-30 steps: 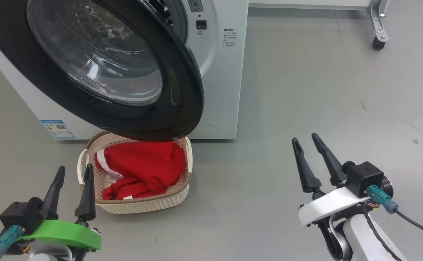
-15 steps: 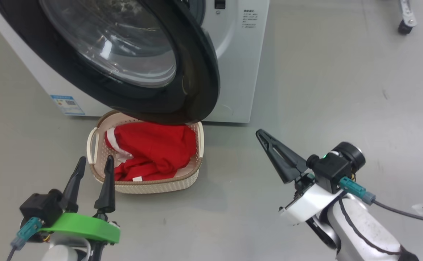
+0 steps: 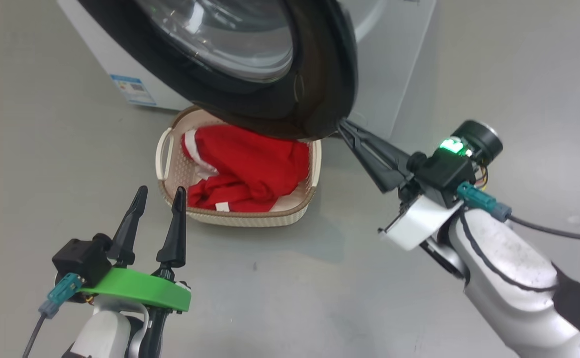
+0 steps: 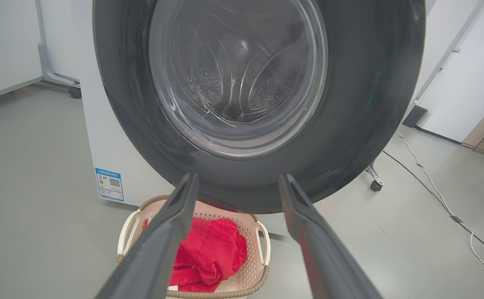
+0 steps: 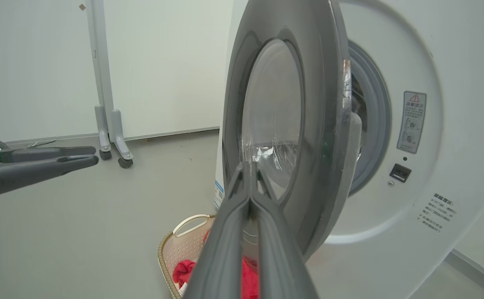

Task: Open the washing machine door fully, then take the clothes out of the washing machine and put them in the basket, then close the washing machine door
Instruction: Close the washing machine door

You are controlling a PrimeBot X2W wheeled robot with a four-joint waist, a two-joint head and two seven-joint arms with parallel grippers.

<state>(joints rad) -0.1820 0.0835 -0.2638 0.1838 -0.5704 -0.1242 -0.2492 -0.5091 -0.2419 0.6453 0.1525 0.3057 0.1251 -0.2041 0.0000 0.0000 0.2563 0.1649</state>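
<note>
Right, the clothes (image 3: 250, 164) lie red in the basket (image 3: 250, 218), which sits on the floor directly under the washing machine door (image 3: 315, 99). So I judge the unloading done and closing the door the one step not yet done. The door stands partway out from the washing machine (image 3: 399, 54), its black rim and glass bowl facing me and its free edge on my right.

My right gripper (image 3: 344, 128) is the nearer one. Its two fingers are pressed flat together with nothing between them, and their joined tip sits at the low part of that free edge, on the door's outer side. In the right wrist view the door shows almost edge-on, the fingers aim lengthwise at its outer face, and the drum opening lies behind the door. Whether the tip bears on the rim or rests just beside it, I cannot tell.

My left gripper (image 3: 161, 191) hangs spread wide and empty, out in front of the door. As I read it, the push must run from the door's outer face toward the machine, and the right arm is placed for it.
</note>
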